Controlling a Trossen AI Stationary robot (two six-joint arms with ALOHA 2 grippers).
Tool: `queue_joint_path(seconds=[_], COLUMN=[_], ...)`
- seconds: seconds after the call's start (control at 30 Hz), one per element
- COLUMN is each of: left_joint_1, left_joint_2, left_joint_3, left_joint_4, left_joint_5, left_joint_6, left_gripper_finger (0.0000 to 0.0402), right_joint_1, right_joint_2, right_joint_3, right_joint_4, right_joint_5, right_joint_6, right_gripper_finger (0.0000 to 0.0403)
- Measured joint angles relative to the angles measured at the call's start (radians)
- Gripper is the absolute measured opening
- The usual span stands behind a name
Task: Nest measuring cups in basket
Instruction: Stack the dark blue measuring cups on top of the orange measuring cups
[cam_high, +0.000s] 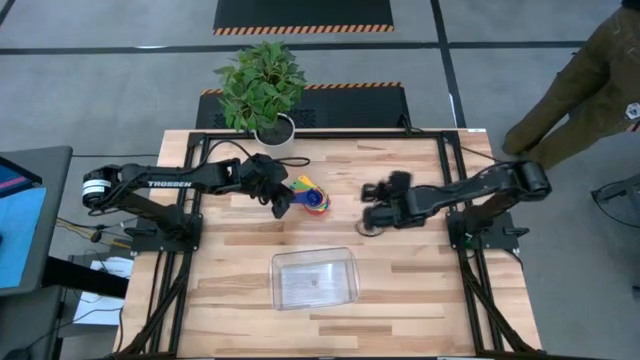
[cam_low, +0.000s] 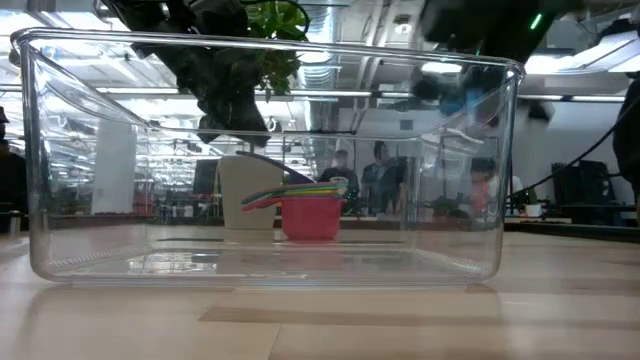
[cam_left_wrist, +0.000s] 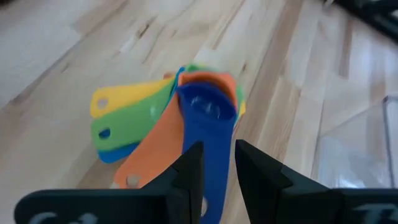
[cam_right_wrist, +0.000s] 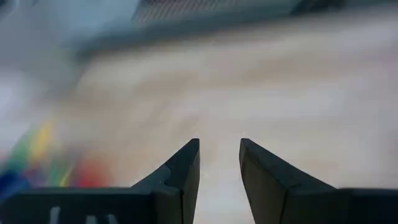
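- High view: the table (cam_high: 420, 300) is a slatted wood top in a black frame. The basket (cam_high: 315, 278) sits near the front edge at the middle, with bare wood on all four sides of it.
- The cups (cam_high: 313, 196) lie stacked behind the basket, well apart from it, with their handles fanned toward the left arm.
- The left gripper (cam_high: 282, 205) is at the handle end of the cups. The right gripper (cam_high: 372, 208) hovers to the cups' right, with open board between them.
- A plant (cam_high: 262, 82) in a white pot (cam_high: 275, 131) stands at the back edge. A person (cam_high: 585, 85) stands off the table's back right corner.
- The left arm (cam_high: 170, 184) bears white lettering, "TROSSEN".
- Low view: the basket (cam_low: 270, 160) fills the picture, with nothing inside it. Through its clear walls the cups (cam_low: 305, 208) show on the board beyond, a red one at the bottom of the stack. The pot (cam_low: 248, 192) stands behind them.
- Left wrist view: the left gripper (cam_left_wrist: 217, 163) has its fingers partly open over the dark blue handle (cam_left_wrist: 205, 149) that runs between them. The cups (cam_left_wrist: 205, 99) rest on the wood, orange, yellow and green handles splayed. A basket corner (cam_left_wrist: 367, 143) is close by.
- Right wrist view: the right gripper (cam_right_wrist: 219, 155) stands partly open with nothing between its fingers, over bare wood. The cups (cam_right_wrist: 43, 155) are a coloured blur off to one side.
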Motion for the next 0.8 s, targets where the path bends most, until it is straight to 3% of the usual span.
queue_joint_path(seconds=[0.13,0.23,0.37,0.6,0.8], left_joint_1=[0.0,0.0,0.0,0.0,0.0], left_joint_2=[0.0,0.0,0.0,0.0,0.0], left_joint_3=[0.0,0.0,0.0,0.0,0.0], left_joint_4=[0.016,0.014,0.012,0.013,0.013], left_joint_5=[0.003,0.004,0.005,0.011,0.021], left_joint_6=[-0.001,-0.002,-0.002,-0.002,-0.002], left_gripper_finger=[0.0077,0.0077,0.0077,0.0077,0.0077], right_joint_1=[-0.079,-0.127,-0.148,-0.189,-0.176], right_joint_2=[-0.015,0.037,0.083,0.232,0.291], right_joint_3=[-0.202,-0.226,-0.205,-0.165,-0.099], right_joint_4=[0.883,1.268,1.304,1.277,1.302], right_joint_5=[-0.4,-0.623,-0.626,-0.694,-0.759], right_joint_6=[-0.6,-0.858,-0.903,-0.608,-0.622], right_gripper_finger=[0.0143,0.0146,0.0139,0.0124,0.0127])
